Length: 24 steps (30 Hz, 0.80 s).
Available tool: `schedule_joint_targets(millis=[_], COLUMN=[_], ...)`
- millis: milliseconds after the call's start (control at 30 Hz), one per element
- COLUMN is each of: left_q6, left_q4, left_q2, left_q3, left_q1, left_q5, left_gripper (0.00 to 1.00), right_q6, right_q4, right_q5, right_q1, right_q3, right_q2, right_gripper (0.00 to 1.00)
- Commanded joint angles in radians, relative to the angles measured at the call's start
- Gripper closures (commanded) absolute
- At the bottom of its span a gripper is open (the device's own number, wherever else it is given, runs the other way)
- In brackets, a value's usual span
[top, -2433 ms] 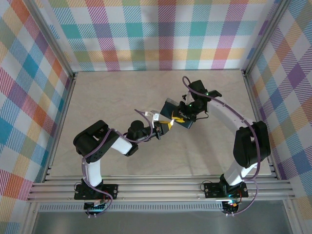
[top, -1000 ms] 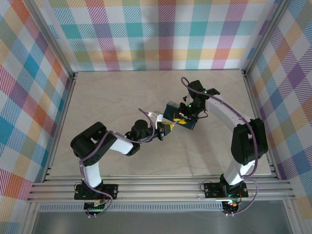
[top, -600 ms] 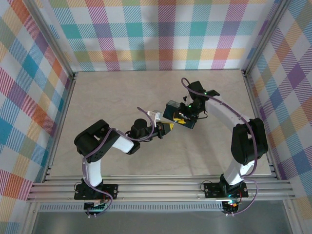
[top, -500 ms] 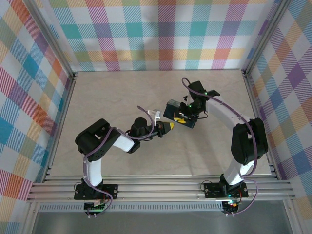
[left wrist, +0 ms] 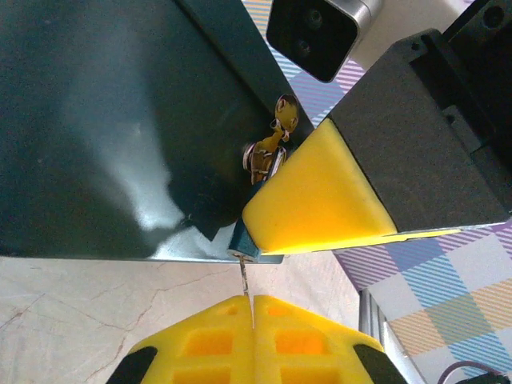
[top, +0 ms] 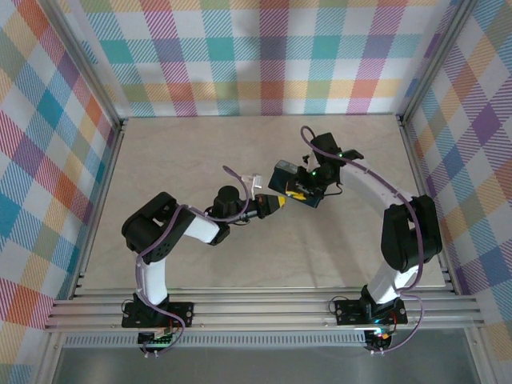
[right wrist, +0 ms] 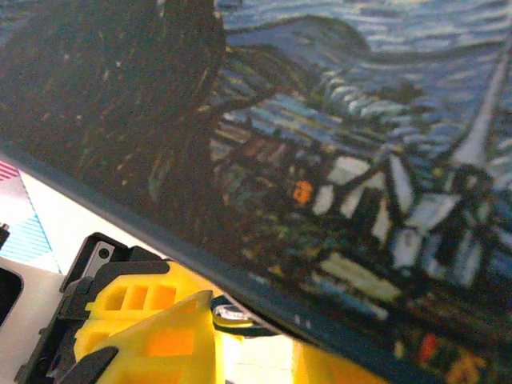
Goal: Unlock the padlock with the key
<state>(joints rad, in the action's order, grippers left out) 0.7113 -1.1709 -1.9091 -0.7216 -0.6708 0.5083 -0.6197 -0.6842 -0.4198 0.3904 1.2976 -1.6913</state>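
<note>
The box (top: 290, 184), dark blue with a starry-night print (right wrist: 320, 136), is held off the table mid-right. My right gripper (top: 308, 189) is shut on its right end, one yellow finger (left wrist: 320, 204) lying against its dark face (left wrist: 120, 120). My left gripper (top: 278, 202) sits just left of and below it, fingers (left wrist: 200, 344) shut on the key (left wrist: 244, 280). The thin silvery blade sticks up from the fingertips, and its tip meets the small blue padlock at the box's lower edge. Whether it is in the keyhole I cannot tell.
The beige table (top: 176, 152) is ringed by aluminium rails (top: 264, 308) and checked walls. A small metal ring (left wrist: 268, 152) hangs at the box's side, next to my right finger. Both arms reach to the table's middle.
My left gripper has stayed in nearly the same place with the key, close to the padlock. The right gripper and padlock have hardly moved.
</note>
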Motion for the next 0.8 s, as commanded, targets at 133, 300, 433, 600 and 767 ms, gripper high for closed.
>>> schedule_joint_targets(millis=[133,300,433,600,767], left_q6=[-0.055,-0.135,-0.217,-0.308,-0.362], left_q4=[-0.188,-0.188,-0.181,-0.137,-0.139], left_q2=[-0.040,-0.042,-0.005,0.015,0.021], left_q3=[-0.066,-0.032,-0.007,-0.013,-0.009], left_q1=[0.001,0.000,-0.005,-0.022,-0.052], left_q5=[-0.052,-0.084,-0.091,-0.091,-0.122], left_gripper=[1.00,1.00,1.00,1.00,1.00], right_q6=[-0.017,-0.003,0.010,0.018,0.006], right_q4=[-0.078,-0.126,-0.159,-0.182,-0.190], right_q5=[-0.211,-0.212,-0.226,-0.255,-0.293], right_q1=[0.051,0.045,0.040,0.039,0.034], right_q3=[-0.032,-0.007,0.010,0.028,0.050], right_q2=[0.014,0.008,-0.010,-0.035,-0.059], right_gripper=[1.00,1.00,1.00,1.00,1.00])
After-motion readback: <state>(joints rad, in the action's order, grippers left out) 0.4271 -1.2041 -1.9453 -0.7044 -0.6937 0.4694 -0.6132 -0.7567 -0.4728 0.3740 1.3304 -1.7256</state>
